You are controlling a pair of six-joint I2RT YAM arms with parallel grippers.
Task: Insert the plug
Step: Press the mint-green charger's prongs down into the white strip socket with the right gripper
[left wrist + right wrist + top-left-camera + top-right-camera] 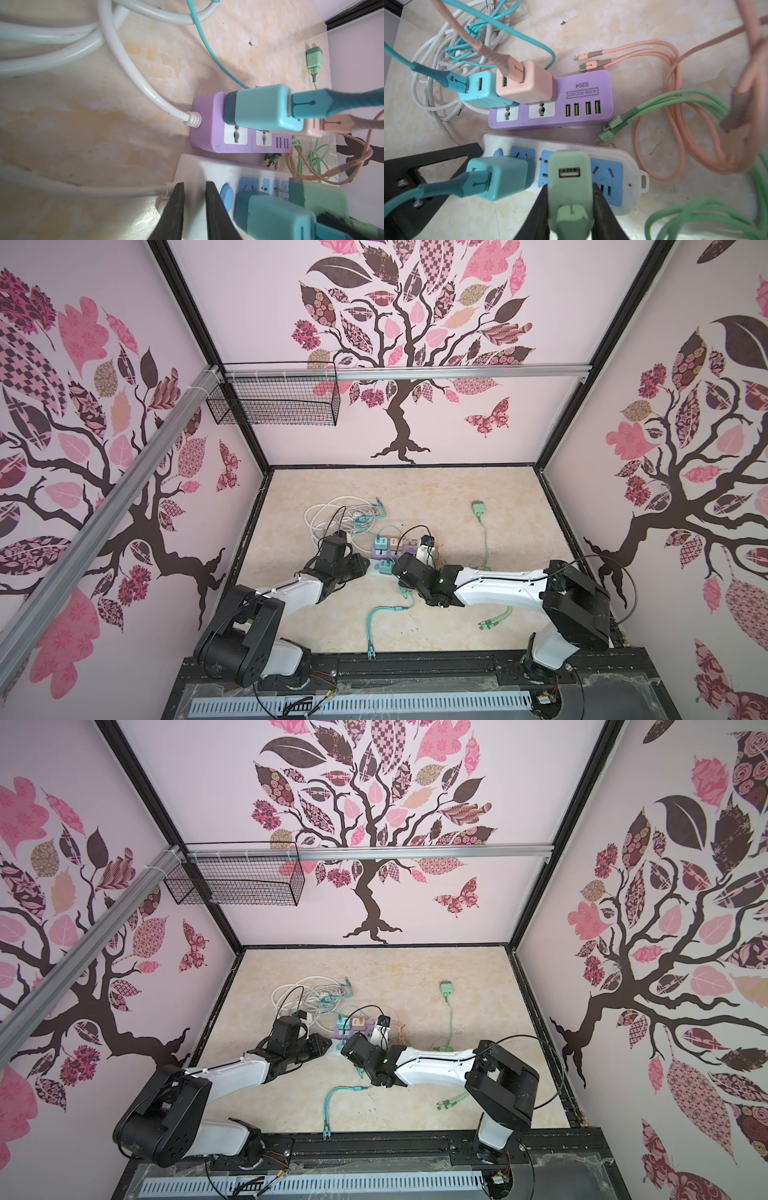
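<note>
Green plug (569, 166), a USB charger cube with one port in its face, is pinched at its sides by the right gripper (570, 185), one black finger on each flank. It stands upright over the middle blue socket panel of the white power strip (631, 166); whether its prongs are fully seated cannot be told.

Chargers number five: two teal, one pink, two green. The near teal charger (500, 176) sits in the white strip just beside the held plug. The far teal charger (481, 89) and the pink charger (527, 83) stand side by side, touching, in the purple power strip (604, 87). The second green charger (478, 508) lies alone toward the upper right of the marbled tabletop (457, 614) in both top views, well apart from the rest.

Power strips number two, lying parallel and close together at the centre of both top views. The purple one shows two occupied sockets and four green USB ports in a row.

Left gripper (194, 185) has its two fingers drawn close together with nothing between them, tips at the cord end of the white strip beside its round blue button (226, 196)
</note>
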